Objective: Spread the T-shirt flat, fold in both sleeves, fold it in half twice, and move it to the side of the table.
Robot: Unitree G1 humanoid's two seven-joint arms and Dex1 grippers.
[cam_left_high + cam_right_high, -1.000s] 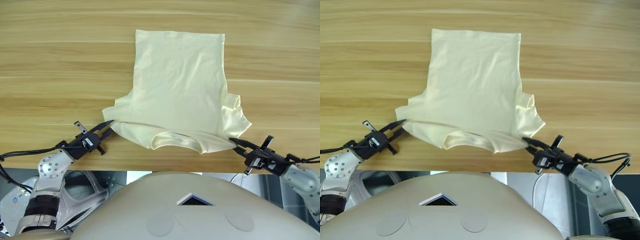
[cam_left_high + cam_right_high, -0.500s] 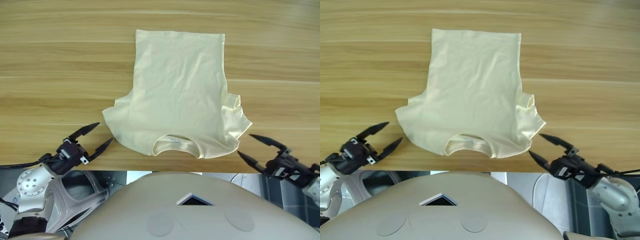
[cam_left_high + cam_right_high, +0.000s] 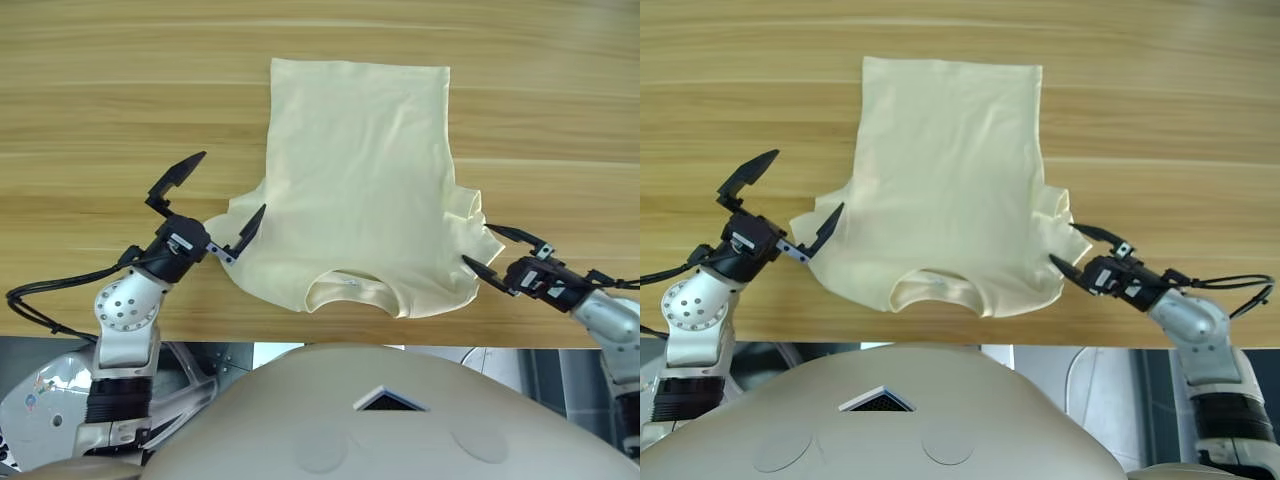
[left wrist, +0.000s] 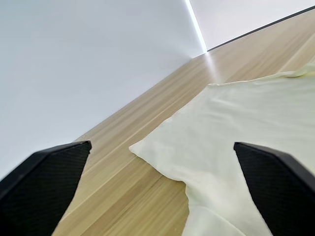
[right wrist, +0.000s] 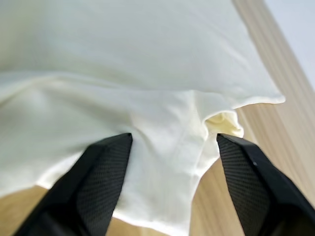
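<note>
On the wooden table point(image 3: 100, 100) the pale yellow T-shirt point(image 3: 355, 170) lay mostly flat, its long axis running straight away from the robot: hem at the far end, collar point(image 3: 345, 290) close to the near edge. Both sleeves were out to the sides and not yet folded in.

At the shirt's left side, the left gripper point(image 3: 233, 181) was splayed wide and gripped nothing. One finger pointed out over bare wood, while the other hung at the edge of the left sleeve point(image 3: 228, 222). That sleeve lay just to the gripper's inner side, so this arm was the nearer one for it.

Over on the other side, the right gripper point(image 3: 476, 243) was also parted, though less widely, and it too was empty. It faced inward at the right sleeve point(image 3: 478, 222), which sat bunched and partly tucked against the body of the shirt. The right wrist view put that rumpled sleeve edge directly ahead, between the two fingers. One fingertip may have brushed the cloth, but contact could not be told for certain.

Each sleeve would need carrying inward across the long axis.
</note>
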